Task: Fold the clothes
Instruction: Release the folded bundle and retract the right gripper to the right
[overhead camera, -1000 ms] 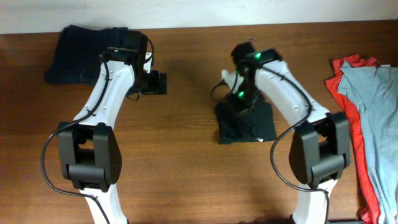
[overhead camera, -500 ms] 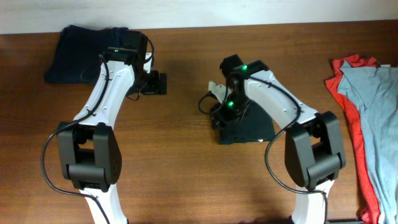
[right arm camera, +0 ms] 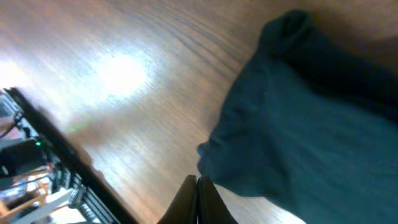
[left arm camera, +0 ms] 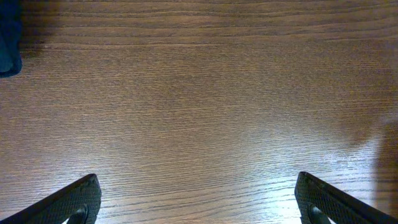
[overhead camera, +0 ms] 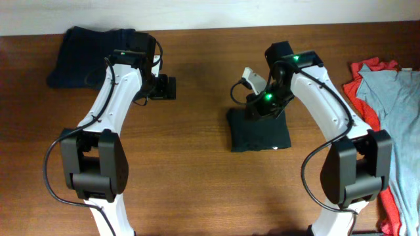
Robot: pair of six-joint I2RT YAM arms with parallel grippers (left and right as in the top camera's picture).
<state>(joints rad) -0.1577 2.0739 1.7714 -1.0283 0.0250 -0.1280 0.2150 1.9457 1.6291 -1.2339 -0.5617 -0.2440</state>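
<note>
I can't read any txt, labels or nos. in any view. Only a tiny white mark (overhead camera: 275,147) on the black shirt (overhead camera: 259,134), too small to make out.

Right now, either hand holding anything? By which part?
Nothing held. Left hand open over the table; right hand shut, empty, tips at the folded dark garment edge.

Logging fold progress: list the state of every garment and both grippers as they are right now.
Black shirt: folded into a compact square, lying flat.
Navy garment: loosely folded, not gripped.
Grey-blue garment: unfolded, spread over the red one.
Red garment: unfolded, underneath.
Left gripper: open, empty.
Right gripper: shut, nothing visible between its fingers, at the shirt's edge.
</note>
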